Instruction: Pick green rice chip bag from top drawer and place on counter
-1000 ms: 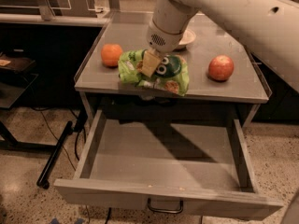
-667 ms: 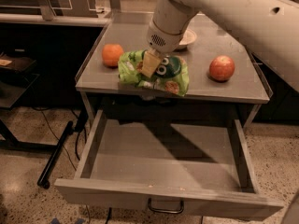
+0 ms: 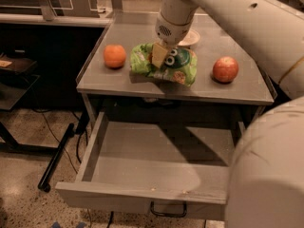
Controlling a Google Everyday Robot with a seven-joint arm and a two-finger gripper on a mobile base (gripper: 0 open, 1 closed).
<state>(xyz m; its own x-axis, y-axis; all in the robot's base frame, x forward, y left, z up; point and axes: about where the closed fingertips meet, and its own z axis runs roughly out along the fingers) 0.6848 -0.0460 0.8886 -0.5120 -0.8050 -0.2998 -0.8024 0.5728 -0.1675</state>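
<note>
1. Camera view: nearest of all, below and to the right of the counter [image 3: 123,82], a large pale rounded part of the robot [image 3: 266,175] is seen filling the corner. A second ago only a sliver of it was shown there.
2. Just under the counter's front edge, the top drawer [image 3: 156,160] is pulled fully out, its dark handle [image 3: 168,210] turned toward the camera. The bag is not in it.
3. Just above the counter, near its middle and toward the front edge, the green rice chip bag [image 3: 178,65] is found hanging crumpled from the gripper. It has moved back and to the right over the last second, so the carry is judged still under way; setting down, letting go and lifting clear appear to be left.
4. The gripper [image 3: 159,56] is closed on the bag's upper left part, touching it from above, with the arm rising toward the counter's back right. The bag is still clamped.
5. An orange [image 3: 115,56] is placed on the counter's left and an apple [image 3: 225,69] on its right, both apart from the bag. A pale dish [image 3: 191,38] is seen farther back.
</note>
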